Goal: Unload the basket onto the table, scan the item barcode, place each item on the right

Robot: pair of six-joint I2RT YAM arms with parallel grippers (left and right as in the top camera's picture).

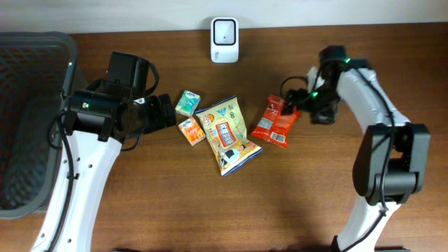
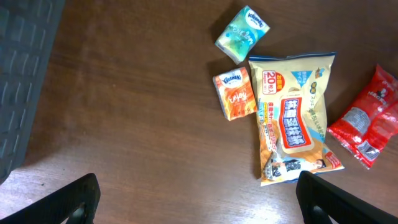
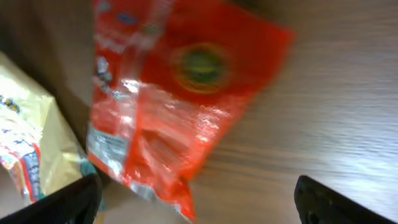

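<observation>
Red packet point(image 1: 275, 120) flat, long axis near-to-far, slightly tilted.

Empty left gripper point(image 1: 166, 110) left of the yellow snack bag point(image 1: 227, 133), jaws spread wide, right gripper point(image 1: 290, 105) right of that bag, jaws wide too, holding nothing.

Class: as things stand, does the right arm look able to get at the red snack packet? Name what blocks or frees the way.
Probably yes. The right gripper, jaws open, hangs near the red snack packet, which lies flat with nothing on top; the yellow bag lies alongside.
</observation>
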